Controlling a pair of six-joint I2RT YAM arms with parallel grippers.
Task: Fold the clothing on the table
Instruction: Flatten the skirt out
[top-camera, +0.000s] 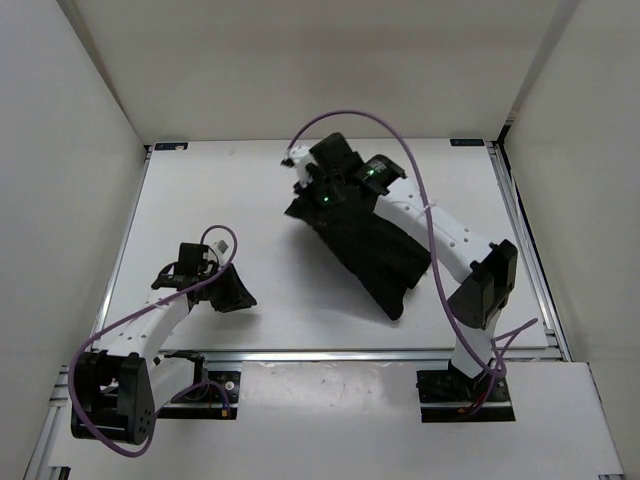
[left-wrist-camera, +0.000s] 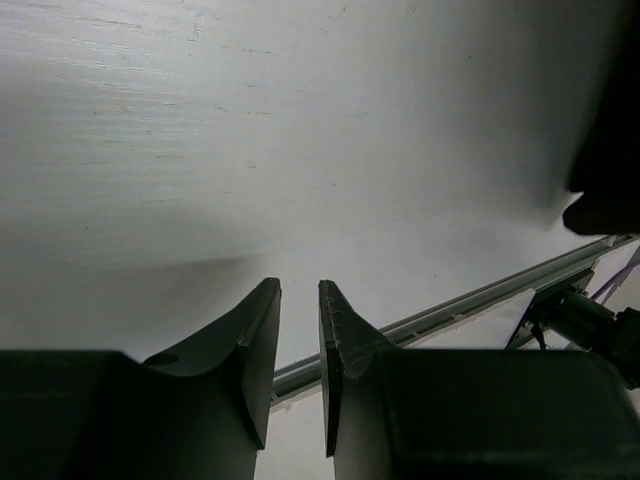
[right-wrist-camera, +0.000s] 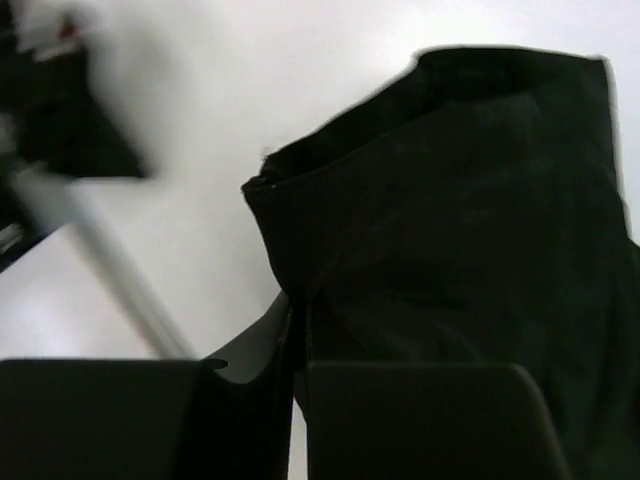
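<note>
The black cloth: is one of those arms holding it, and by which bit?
Yes. The right tool is shut on the clothing at its far edge. The left tool holds nothing.

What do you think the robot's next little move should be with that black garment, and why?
Probably the right gripper should carry the edge it pinches toward the near end of the clothing, making a fold. It is shut on the far edge, the rest hangs below, and the left gripper hangs open, well apart.
</note>
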